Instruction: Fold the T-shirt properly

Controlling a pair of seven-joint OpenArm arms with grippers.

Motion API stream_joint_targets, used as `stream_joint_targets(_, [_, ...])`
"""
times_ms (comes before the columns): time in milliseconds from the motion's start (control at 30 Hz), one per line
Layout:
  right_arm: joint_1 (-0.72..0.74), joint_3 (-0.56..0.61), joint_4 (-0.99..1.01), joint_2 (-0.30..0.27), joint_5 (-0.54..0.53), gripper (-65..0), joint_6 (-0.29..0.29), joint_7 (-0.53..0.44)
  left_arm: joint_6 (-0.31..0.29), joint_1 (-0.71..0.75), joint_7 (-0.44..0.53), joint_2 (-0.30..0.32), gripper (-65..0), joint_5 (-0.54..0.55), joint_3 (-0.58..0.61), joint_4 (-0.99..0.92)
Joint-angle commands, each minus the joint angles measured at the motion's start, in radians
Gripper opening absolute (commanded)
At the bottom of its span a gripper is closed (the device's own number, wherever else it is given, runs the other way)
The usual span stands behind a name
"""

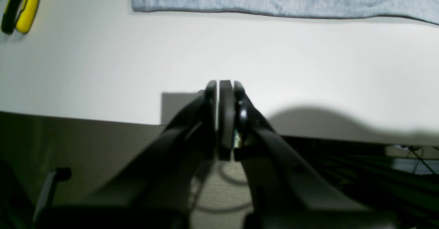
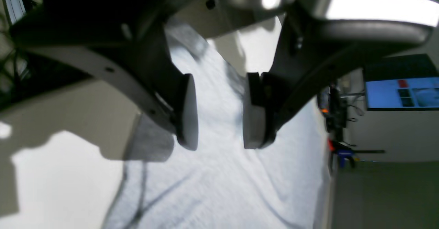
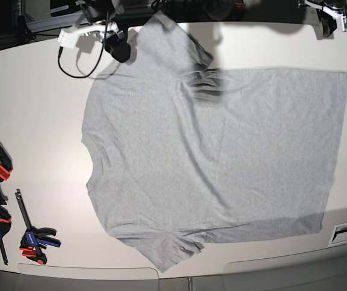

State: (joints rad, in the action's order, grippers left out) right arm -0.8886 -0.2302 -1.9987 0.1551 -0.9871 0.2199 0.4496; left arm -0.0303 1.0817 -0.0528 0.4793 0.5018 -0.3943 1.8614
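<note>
Grey T-shirt (image 3: pixel 215 157) lies flat; our right fingers (image 2: pixel 187 112) hang part open above it, left fingers (image 1: pixel 224 95) pressed together, empty. We risk pinching both layers.

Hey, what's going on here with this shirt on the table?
A two-armed robot is set to fold the grey T-shirt, which lies spread flat, plain side up, on the white table, with no fold made yet. The right gripper hangs open above the fabric, holding nothing. The left gripper is shut and empty, over bare table short of the shirt's edge. Clamps lie along one side of the table.
</note>
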Motion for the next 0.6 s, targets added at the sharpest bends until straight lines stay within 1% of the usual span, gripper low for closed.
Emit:
stream_joint_targets(0, [-0.009,0.000,0.000,0.002,-0.010,-43.5,0.020,-0.006,-0.001,0.010,0.019,0.009,-65.0,0.005,-0.011,0.013])
stream_joint_targets(133, [-0.006,0.000,0.066,0.002,-0.011,-43.5,0.023,-0.004,-0.001,0.010,0.019,0.009,-65.0,0.005,-0.011,0.013])
stream_joint_targets(267, [0.000,0.000,0.116,0.002,-0.014,-43.5,0.050,-0.004,-0.001,0.010,0.020,0.008,-65.0,0.005,-0.011,0.013])
stream_joint_targets(433, [0.028,0.002,0.141,0.002,-0.010,-43.5,0.052,-0.002,-0.001,0.010,0.020,0.009,-65.0,0.005,-0.011,0.013])
stream_joint_targets(567, [0.033,0.001,0.206,0.002,-0.007,-43.5,0.052,-0.008,-0.001,0.010,0.020,0.008,-65.0,0.005,-0.011,0.013])
